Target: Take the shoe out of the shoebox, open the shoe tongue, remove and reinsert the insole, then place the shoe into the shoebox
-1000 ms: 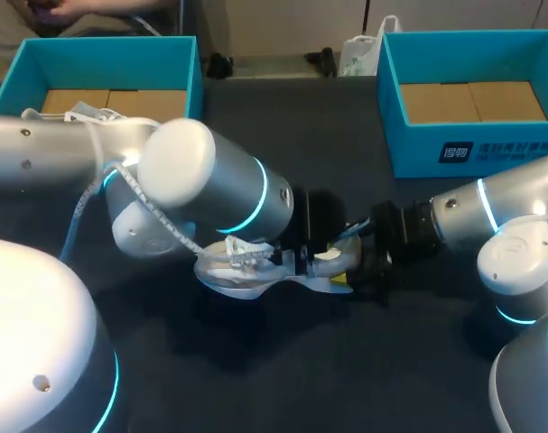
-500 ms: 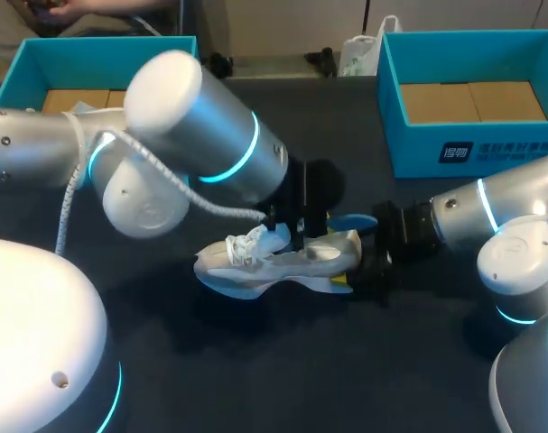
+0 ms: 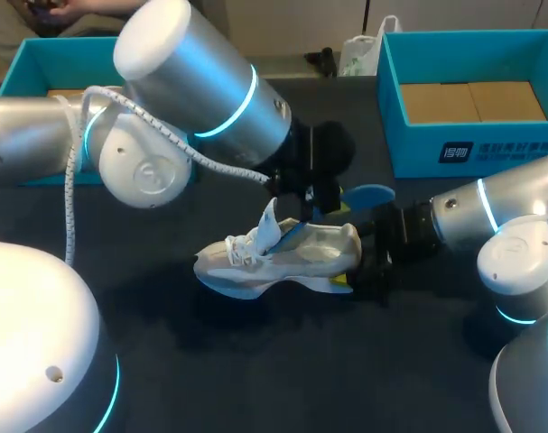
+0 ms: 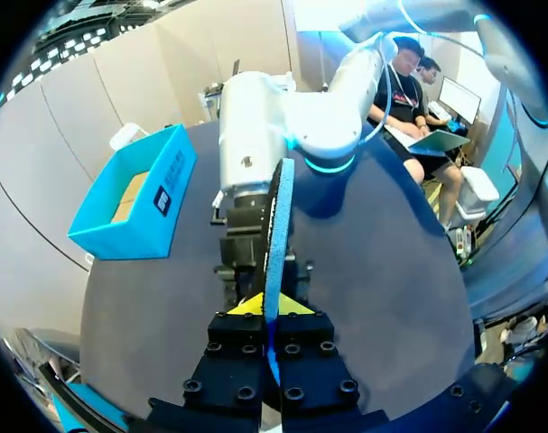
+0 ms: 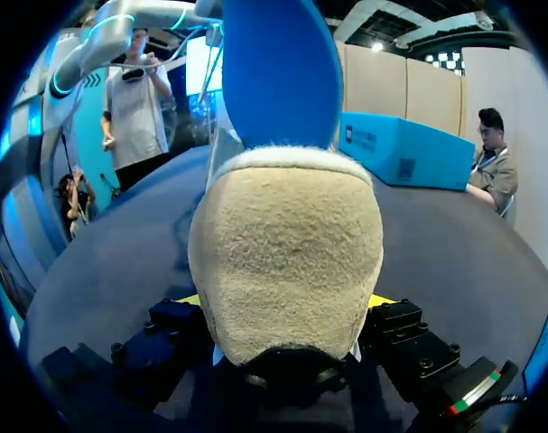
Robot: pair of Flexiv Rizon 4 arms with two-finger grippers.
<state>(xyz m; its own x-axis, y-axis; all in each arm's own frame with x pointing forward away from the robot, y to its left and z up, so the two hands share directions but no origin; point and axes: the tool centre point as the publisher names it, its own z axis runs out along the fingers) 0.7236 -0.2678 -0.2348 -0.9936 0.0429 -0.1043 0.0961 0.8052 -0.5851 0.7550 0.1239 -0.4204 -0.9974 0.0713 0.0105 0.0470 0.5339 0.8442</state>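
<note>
1. The left pincer [image 4: 266,307] was clamped on the blue insole [image 3: 368,192], the thin edge pinched between both fingers. The step in hand looked to be drawing that insole out of the shoe.
2. The white shoe [image 3: 283,257] lay on its sole on the dark surface [image 3: 255,361], between the two boxes and well apart from both. Its toe pointed left and its tongue [image 3: 272,218] stood up. The insole's rear end was lifted above the heel, while its fore end seemed to sit inside the shoe's mouth.
3. The right pincer [image 5: 283,302] was closed on the shoe's heel, one finger at each side, pinning it to the surface.
4. To do this well, the pull would best follow the line of the shoe, up and back over the heel, so the fore end slides free without folding. The right grip should hold firm, or the shoe would lift along with the insole. The raised tongue and laces could snag the insole.
5. Counted from left to right:
   - one teal shoebox at the left [image 3: 39,54], partly hidden by the left arm
   - one shoe
   - one insole
   - one teal shoebox at the right [image 3: 436,135]
   - that made two boxes and two pincers in all, and no second shoe was in sight
</note>
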